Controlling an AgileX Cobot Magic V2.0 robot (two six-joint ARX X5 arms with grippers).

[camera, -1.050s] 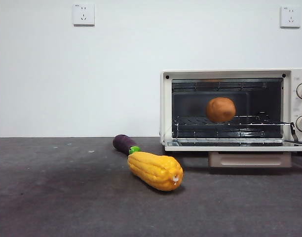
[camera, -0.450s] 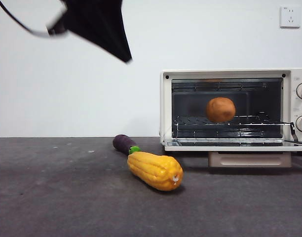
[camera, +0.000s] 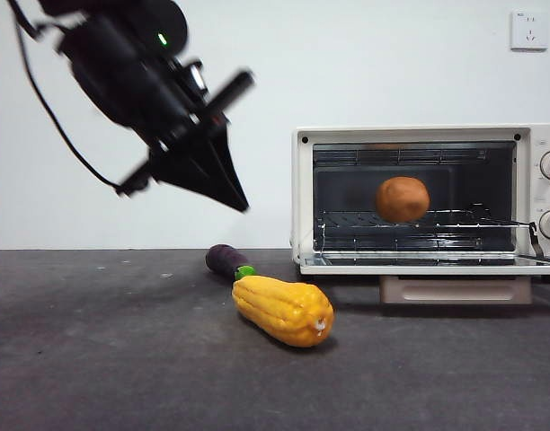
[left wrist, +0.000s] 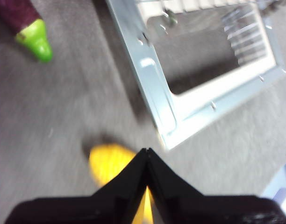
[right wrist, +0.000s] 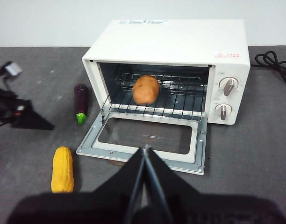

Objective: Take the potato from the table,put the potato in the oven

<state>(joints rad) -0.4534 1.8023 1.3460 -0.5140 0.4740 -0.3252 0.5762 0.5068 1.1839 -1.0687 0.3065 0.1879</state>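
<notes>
The orange-brown potato (camera: 402,199) (right wrist: 146,89) rests on the wire rack inside the cream-white oven (camera: 410,133) (right wrist: 180,37), whose glass door (camera: 428,267) (left wrist: 154,88) lies folded down flat. My left gripper (camera: 242,205) (left wrist: 146,151) hangs shut and empty in the air left of the oven, above the corn and the dark grey table (camera: 95,359). My right gripper (right wrist: 145,149) is shut and empty, held high in front of the open oven.
A yellow corn cob (camera: 284,310) (left wrist: 108,161) (right wrist: 62,169) lies on the table in front of the oven's left corner. A purple eggplant (camera: 226,260) (left wrist: 26,18) (right wrist: 80,102) lies just behind it. A black cable (right wrist: 274,63) coils at the oven's right.
The left arm has come into the front view from the top left and dropped down and rightward toward the oven. The potato, corn and eggplant have not moved.
</notes>
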